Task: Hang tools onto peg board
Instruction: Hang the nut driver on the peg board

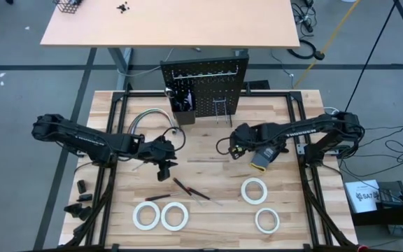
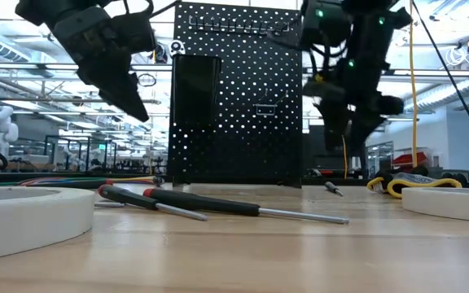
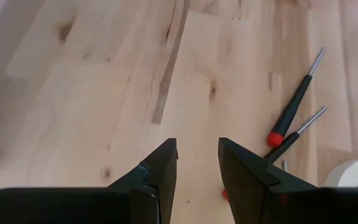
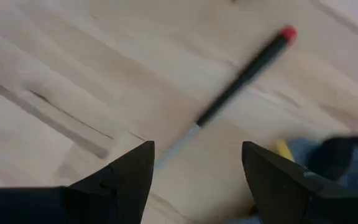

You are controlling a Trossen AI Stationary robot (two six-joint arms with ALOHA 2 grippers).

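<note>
- Black perforated peg board (image 1: 205,87) stands upright at the middle of the desk's (image 1: 208,150) far edge, with a small black bin (image 1: 182,98) and a wire hook (image 1: 220,110) on it (a row of hooks runs along its top).
- No tool can be made out hanging on the board; by this judgement the task is at an early stage, with nearly all hanging left to do.
- Four white tape rolls lie flat toward the near edge: a pair (image 1: 161,215) left of centre, one (image 1: 255,190) right of centre, one (image 1: 266,220) nearer the near-right corner.
- Screwdrivers (image 1: 186,187) with red-tipped black handles lie on the desk centre, untouched.
- Left hand (image 3: 197,163) hovers above the wood left of centre, jaws partly apart, empty; the screwdrivers lie just beside it.
- Right hand (image 4: 197,168) hovers right of centre, jaws spread wide, empty, above one red-tipped screwdriver (image 4: 244,78); a black-and-yellow flat object (image 1: 262,158) lies just beside it.
</note>
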